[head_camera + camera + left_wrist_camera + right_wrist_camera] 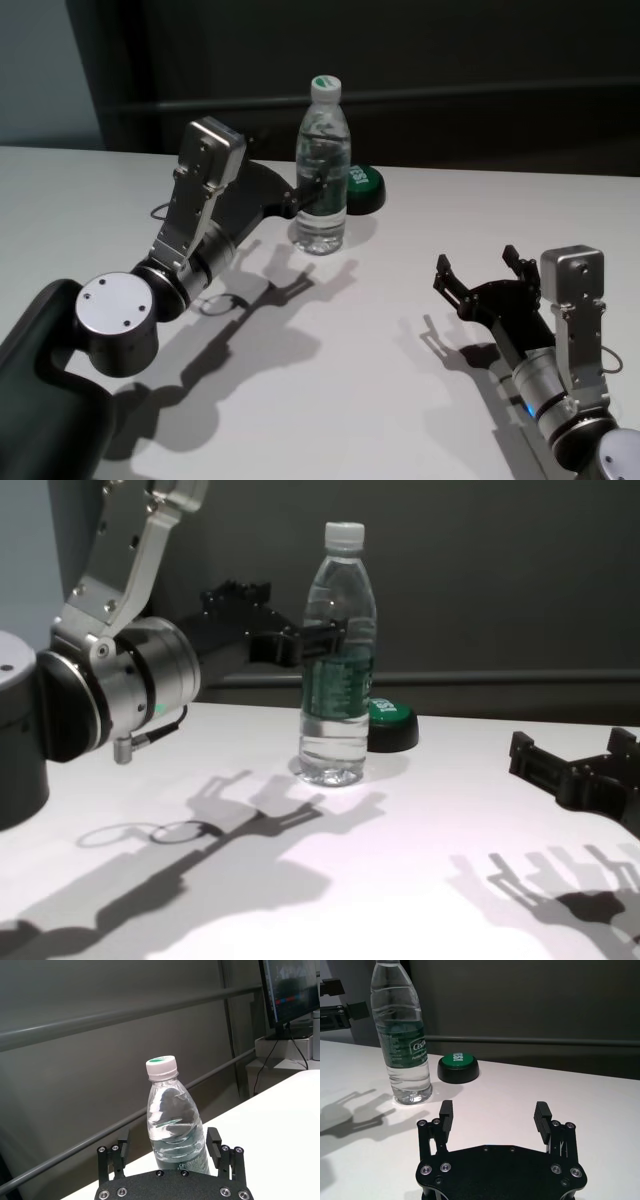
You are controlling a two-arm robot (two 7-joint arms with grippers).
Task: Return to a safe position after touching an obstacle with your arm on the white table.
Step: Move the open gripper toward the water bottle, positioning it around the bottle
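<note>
The obstacle, a clear water bottle (324,135) with a white cap and a dark green label, stands upright at the far middle of the white table (400,350). My left gripper (312,190) is raised at label height and open. Its fingers (119,1152) straddle the bottle (172,1120) with small gaps on both sides; I cannot tell if they touch it. In the chest view the left gripper (322,640) overlaps the bottle (338,715). My right gripper (480,268) hovers open and empty over the near right of the table (545,1085), apart from the bottle (402,1035).
A low green-topped button (366,185) on a black base sits just right of and behind the bottle, also seen as the button (458,1066) in the right wrist view. A dark wall with a rail runs behind the table's far edge. A monitor (292,990) stands beyond the table.
</note>
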